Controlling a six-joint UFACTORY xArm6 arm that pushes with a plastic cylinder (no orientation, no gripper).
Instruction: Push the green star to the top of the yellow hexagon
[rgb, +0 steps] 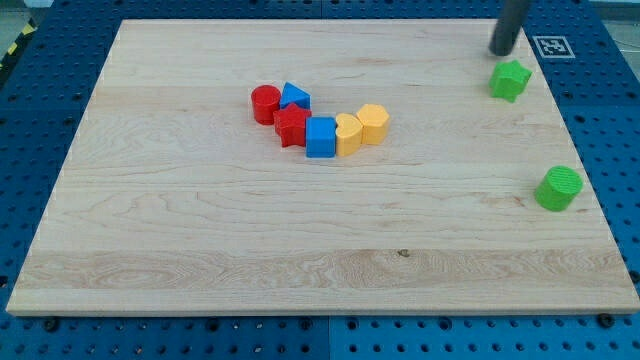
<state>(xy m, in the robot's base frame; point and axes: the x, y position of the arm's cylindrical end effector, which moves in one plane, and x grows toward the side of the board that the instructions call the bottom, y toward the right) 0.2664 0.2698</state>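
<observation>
The green star (509, 80) lies near the view's top right corner of the wooden board. My tip (501, 52) is just above it toward the view's top, slightly left, close to it but with a small gap. The yellow hexagon (373, 123) lies near the board's middle, at the right end of a cluster of blocks, far to the left of the star. A yellow heart-like block (347, 133) touches its left side.
The cluster also holds a blue cube (320, 137), a red star (292, 126), a blue triangle (294, 97) and a red cylinder (265, 103). A green cylinder (558, 188) stands near the board's right edge (600, 190).
</observation>
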